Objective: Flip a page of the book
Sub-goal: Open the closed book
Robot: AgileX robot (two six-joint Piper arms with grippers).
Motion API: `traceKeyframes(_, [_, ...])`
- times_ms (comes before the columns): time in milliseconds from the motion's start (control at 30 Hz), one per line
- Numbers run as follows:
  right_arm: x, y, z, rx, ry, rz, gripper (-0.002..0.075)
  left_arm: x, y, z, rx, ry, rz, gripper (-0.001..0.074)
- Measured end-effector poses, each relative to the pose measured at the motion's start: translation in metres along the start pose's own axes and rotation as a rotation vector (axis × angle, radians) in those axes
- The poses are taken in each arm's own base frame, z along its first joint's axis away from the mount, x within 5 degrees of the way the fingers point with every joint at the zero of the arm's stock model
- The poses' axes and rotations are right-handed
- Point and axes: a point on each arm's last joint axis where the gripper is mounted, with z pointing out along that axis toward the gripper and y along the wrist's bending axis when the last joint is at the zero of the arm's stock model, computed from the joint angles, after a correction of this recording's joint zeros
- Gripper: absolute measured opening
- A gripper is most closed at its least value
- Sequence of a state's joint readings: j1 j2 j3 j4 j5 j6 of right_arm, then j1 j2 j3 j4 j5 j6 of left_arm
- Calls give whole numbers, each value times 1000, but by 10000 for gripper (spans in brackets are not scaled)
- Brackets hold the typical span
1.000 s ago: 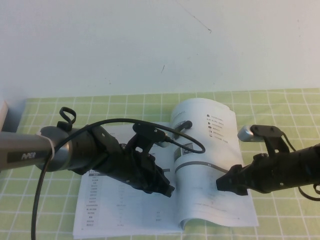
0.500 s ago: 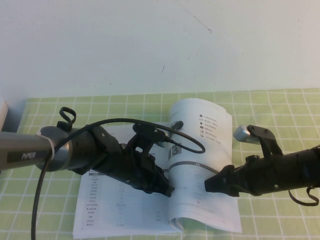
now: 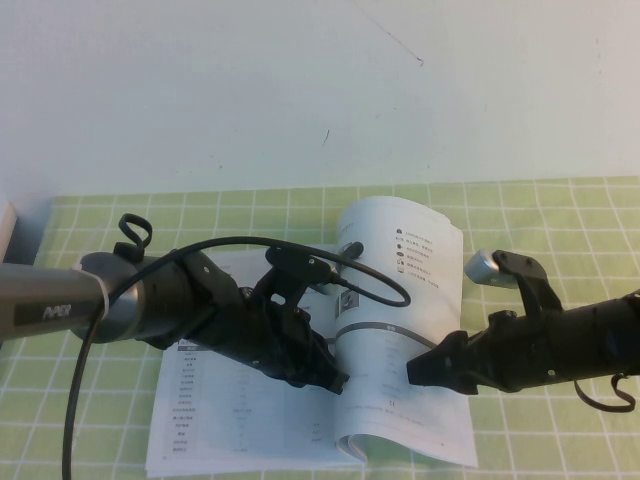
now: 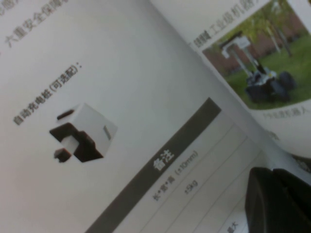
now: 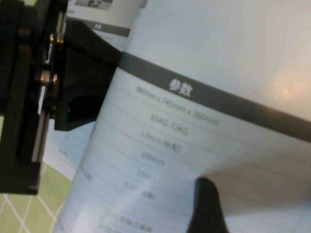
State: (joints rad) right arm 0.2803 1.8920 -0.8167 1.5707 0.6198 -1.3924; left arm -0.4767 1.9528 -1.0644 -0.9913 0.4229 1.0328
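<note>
The book (image 3: 240,420) lies open on the green checked cloth. My left gripper (image 3: 335,378) is shut and rests its tips on the left-hand leaf beside the spine; in the left wrist view the gripper (image 4: 272,171) sits on a spec table of the book (image 4: 146,97). My right gripper (image 3: 415,372) is shut on the page (image 3: 400,300), which stands lifted and curved over the book's right half. In the right wrist view one of its fingers (image 5: 206,204) lies against the page (image 5: 218,97); the other is hidden behind it.
The green checked cloth (image 3: 560,210) covers the table up to a white wall. A white object (image 3: 5,232) sits at the far left edge. The left arm's cable (image 3: 380,285) loops over the spine. The left arm (image 5: 29,97) stands close beside the lifted page.
My right gripper has moved left with the page, and the page's free edge has come in toward the spine and curls higher. The left gripper has stayed put.
</note>
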Motion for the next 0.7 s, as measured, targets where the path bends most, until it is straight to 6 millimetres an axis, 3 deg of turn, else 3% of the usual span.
traceKeyframes(367, [-1,1,-1,-1,-6,-37,417,0,0,0,1,0,-2,-4])
traceKeyframes(700, [0,4,-4,-2,20,-140,259,0,0,0,1,0,-2,-3])
